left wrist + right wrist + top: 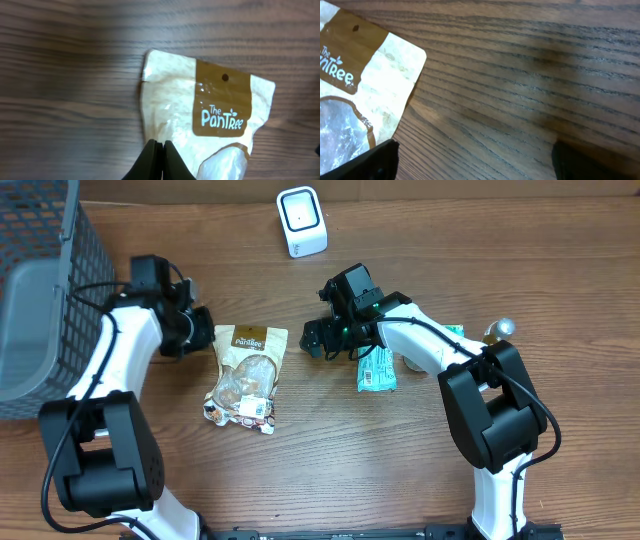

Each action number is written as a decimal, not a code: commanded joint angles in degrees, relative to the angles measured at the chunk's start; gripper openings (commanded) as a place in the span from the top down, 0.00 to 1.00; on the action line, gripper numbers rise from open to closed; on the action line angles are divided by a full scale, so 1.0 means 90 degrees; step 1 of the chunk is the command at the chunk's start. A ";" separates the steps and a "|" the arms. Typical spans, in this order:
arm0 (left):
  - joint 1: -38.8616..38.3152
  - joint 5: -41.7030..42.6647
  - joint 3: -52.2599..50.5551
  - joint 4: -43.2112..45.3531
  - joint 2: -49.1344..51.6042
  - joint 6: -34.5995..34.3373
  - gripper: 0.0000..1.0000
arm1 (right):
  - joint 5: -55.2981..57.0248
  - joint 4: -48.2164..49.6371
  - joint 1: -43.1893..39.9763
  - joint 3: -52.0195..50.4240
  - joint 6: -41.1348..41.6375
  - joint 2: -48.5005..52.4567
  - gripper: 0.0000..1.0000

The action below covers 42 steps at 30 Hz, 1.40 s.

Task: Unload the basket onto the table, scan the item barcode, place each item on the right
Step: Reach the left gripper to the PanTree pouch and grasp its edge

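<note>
Grasp step: left gripper (156, 150) looks pinched together beside the tan-and-brown plastic snack pouch (220, 110) edge. Right gripper (472, 152) fingers are apart, empty. Next: open the left gripper and grasp the pouch.

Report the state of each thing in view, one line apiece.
snack pouch, lying flat, label up.
left pincer, shut beside the snack pouch's edge.
right pincer, open over bare table.
green packet, lying flat.
scanner, standing upright.

Grey mesh basket (60, 230) far left on wooden table (330, 470); green packet (378, 372) lying flat, right of centre.
</note>
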 commanded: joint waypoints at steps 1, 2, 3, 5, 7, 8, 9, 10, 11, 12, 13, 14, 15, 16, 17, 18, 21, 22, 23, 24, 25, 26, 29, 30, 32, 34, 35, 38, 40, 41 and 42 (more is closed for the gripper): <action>-0.0321 0.0053 -0.0403 0.0333 0.0095 -0.0039 0.93 | -0.0272 0.0015 -0.0007 -0.0068 0.0192 -0.0002 0.01; -0.0425 0.0053 -0.0491 0.0432 0.0095 -0.0039 0.93 | -0.0508 0.0005 -0.0027 -0.0068 0.0192 -0.0002 0.01; -0.0529 0.0053 -0.0556 0.0522 0.0095 -0.0041 0.93 | -0.0772 -0.0012 -0.0053 -0.0068 0.0192 -0.0002 0.01; -0.0736 0.0053 -0.0639 0.0646 0.0095 -0.0041 0.93 | -0.1107 -0.0058 -0.0104 -0.0068 0.0189 -0.0002 0.01; -0.0947 0.0053 -0.0665 0.0709 0.0095 -0.0041 0.93 | -0.1231 -0.0129 -0.0148 -0.0068 0.0192 -0.0002 0.01; -0.1044 0.0053 -0.0665 0.0716 0.0095 -0.0041 0.92 | -0.1224 -0.0153 -0.0170 -0.0068 0.0187 -0.0002 0.01; -0.1154 0.0053 -0.0665 0.0724 0.0095 -0.0041 0.93 | -0.1226 -0.0172 -0.0192 -0.0068 0.0187 -0.0002 0.01; -0.1251 0.0053 -0.0665 0.0731 0.0095 -0.0041 0.93 | -0.1226 -0.0192 -0.0223 -0.0068 0.0187 -0.0002 0.00; -0.1360 0.0053 -0.0665 0.0729 0.0095 -0.0039 0.94 | -0.1226 -0.0197 -0.0250 -0.0068 0.0187 -0.0002 0.00; -0.1445 0.0034 -0.0665 0.0731 0.0095 -0.0027 0.95 | -0.1229 -0.0199 -0.0279 -0.0068 0.0187 -0.0002 0.00; -0.1525 -0.0005 -0.0656 0.0736 0.0092 0.0012 0.96 | -0.1226 -0.0199 -0.0306 -0.0068 0.0187 -0.0002 0.00; -0.1569 -0.0100 -0.0622 0.0726 0.0090 0.0039 0.96 | -0.1224 -0.0197 -0.0333 -0.0068 0.0187 -0.0002 0.00; -0.1579 -0.0221 -0.0556 0.0663 0.0090 0.0034 0.96 | -0.1224 -0.0199 -0.0355 -0.0068 0.0180 -0.0002 0.00; -0.1574 -0.0347 -0.0440 0.0554 0.0090 0.0029 0.96 | -0.1219 -0.0197 -0.0367 -0.0068 0.0158 -0.0002 0.00; -0.1537 -0.0442 -0.0308 0.0435 0.0090 0.0029 0.96 | -0.1192 -0.0194 -0.0372 -0.0073 0.0121 -0.0002 0.00; -0.1484 -0.0537 -0.0136 0.0267 0.0090 0.0024 0.96 | -0.1171 -0.0192 -0.0372 -0.0080 0.0112 -0.0002 0.00; -0.1248 -0.0712 0.0381 -0.0172 0.0090 -0.0049 0.96 | -0.1151 -0.0117 -0.0372 -0.0153 0.0114 -0.0002 0.00; -0.1173 -0.0716 0.0500 -0.0253 0.0090 -0.0049 0.96 | -0.1149 -0.0112 -0.0372 -0.0165 0.0114 -0.0002 0.00; -0.1083 -0.0714 0.0612 -0.0318 0.0090 -0.0053 0.96 | -0.1149 -0.0109 -0.0372 -0.0172 0.0114 -0.0002 0.00; -0.0971 -0.0741 0.0690 -0.0350 0.0090 -0.0100 0.96 | -0.1149 -0.0090 -0.0372 -0.0182 0.0114 -0.0002 0.00; -0.0911 -0.0755 0.0695 -0.0340 0.0090 -0.0124 0.96 | -0.1151 -0.0073 -0.0372 -0.0182 0.0114 -0.0002 0.00; -0.0838 -0.0840 0.0692 -0.0342 0.0090 -0.0199 0.95 | -0.1151 -0.0058 -0.0372 -0.0182 0.0114 -0.0002 0.00; -0.0663 -0.1457 0.0578 -0.0427 0.0092 -0.0617 0.96 | -0.1149 -0.0002 -0.0372 -0.0182 0.0112 -0.0002 0.00; -0.0624 -0.1685 0.0527 -0.0512 0.0092 -0.0799 0.96 | -0.1149 0.0007 -0.0372 -0.0182 0.0109 -0.0002 0.00; -0.0578 -0.1928 0.0362 -0.0549 0.0095 -0.0957 0.96 | -0.1149 0.0022 -0.0372 -0.0182 0.0109 -0.0002 0.00; -0.0583 -0.2001 0.0165 -0.0486 0.0095 -0.1008 0.96 | -0.1146 0.0027 -0.0372 -0.0182 0.0090 -0.0002 0.00; -0.0585 -0.2001 0.0056 -0.0410 0.0095 -0.1008 0.96 | -0.1144 0.0027 -0.0372 -0.0182 0.0090 -0.0002 0.00; -0.0585 -0.1999 -0.0289 -0.0119 0.0095 -0.1010 0.96 | -0.1127 0.0049 -0.0372 -0.0182 0.0090 -0.0002 0.00; -0.0585 -0.1984 -0.0481 0.0109 0.0095 -0.1020 0.95 | -0.1127 0.0053 -0.0372 -0.0182 0.0090 -0.0002 0.00; -0.0585 -0.1933 -0.0542 0.0199 0.0095 -0.1020 0.95 | -0.1127 0.0053 -0.0372 -0.0182 0.0090 -0.0002 0.00; -0.0590 -0.1865 -0.0580 0.0255 0.0095 -0.1020 0.95 | -0.1127 0.0051 -0.0372 -0.0182 0.0090 -0.0002 0.00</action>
